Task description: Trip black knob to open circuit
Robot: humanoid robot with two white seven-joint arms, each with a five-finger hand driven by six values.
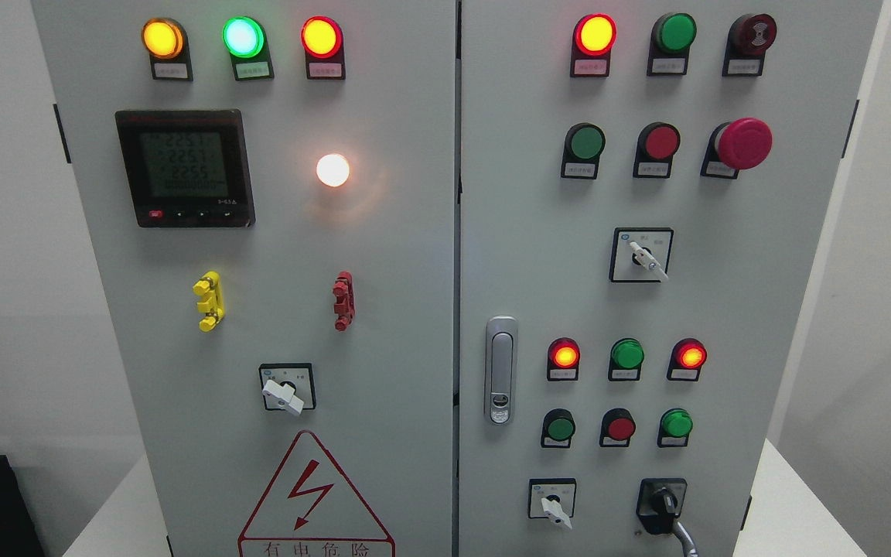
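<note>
Black knob (663, 504) sits at the lower right corner of a grey electrical cabinet (414, 255), on the right-hand door, its handle pointing roughly down and slightly right. A slim grey shape (687, 539), rising from the bottom edge just beside the knob, appears to touch its lower end; whether it is a robot finger, and from which arm, cannot be told, and no hand shows enough to say whether it is spread or curled. Just left of the knob is a white-handled switch (554, 507) on a square plate. Above these stand three round buttons, green, red and green, and above them a row of lamps, two lit red (564, 355) flanking a green one. A metal door latch (500, 370) runs upright near the seam between the doors. Higher on the right door are a second white switch (644, 257), a large red mushroom button (742, 143) and more lamps. The left door carries a digital meter (184, 167) with a lit display, a glowing white lamp (332, 170), a yellow clip (209, 300), a red clip (343, 300), another white switch (285, 394) and a red-bordered lightning warning triangle (314, 499) at the bottom edge.
</note>
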